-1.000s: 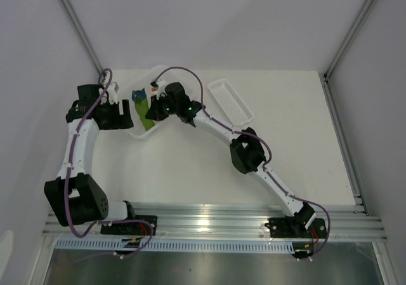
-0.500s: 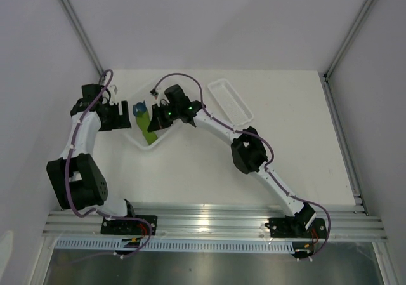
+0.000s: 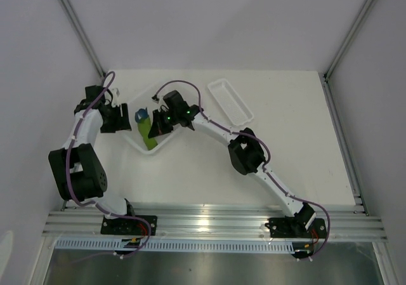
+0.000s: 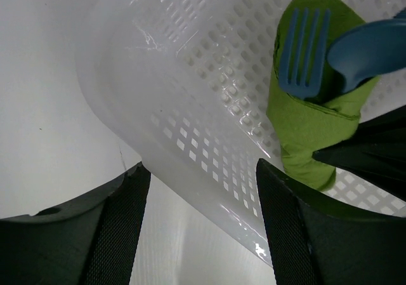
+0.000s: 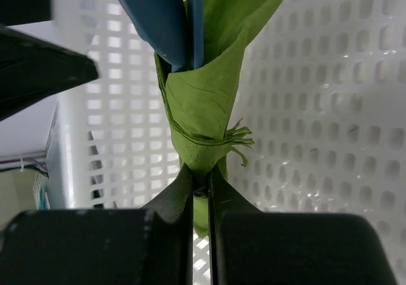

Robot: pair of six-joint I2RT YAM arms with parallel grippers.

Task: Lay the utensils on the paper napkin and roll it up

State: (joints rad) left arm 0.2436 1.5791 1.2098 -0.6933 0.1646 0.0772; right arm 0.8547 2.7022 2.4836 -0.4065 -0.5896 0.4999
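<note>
The paper napkin (image 5: pixel 203 107) is rolled into an olive-green bundle around the dark blue utensils (image 5: pixel 162 12), whose fork (image 4: pixel 304 53) and spoon bowl (image 4: pixel 371 44) stick out of its top. The roll (image 3: pixel 147 134) hangs inside a white perforated basket (image 3: pixel 134 140) at the back left. My right gripper (image 5: pixel 201 193) is shut on the roll's lower end (image 3: pixel 157 125). My left gripper (image 4: pixel 200 225) is open, its fingers (image 4: pixel 120 228) astride the basket's wall (image 4: pixel 209 139) without clamping it; it sits at the basket's left side (image 3: pixel 122 119).
A narrow white tray (image 3: pixel 231 99) lies at the back, right of the basket. The right arm stretches diagonally across the table's middle. Enclosure walls stand close on the left and behind. An aluminium rail runs along the near edge.
The right gripper has carried the roll slightly toward the near side inside the basket. The basket has shifted nearer. The left arm's elbow has swung inward while its gripper stays at the basket's left wall.
</note>
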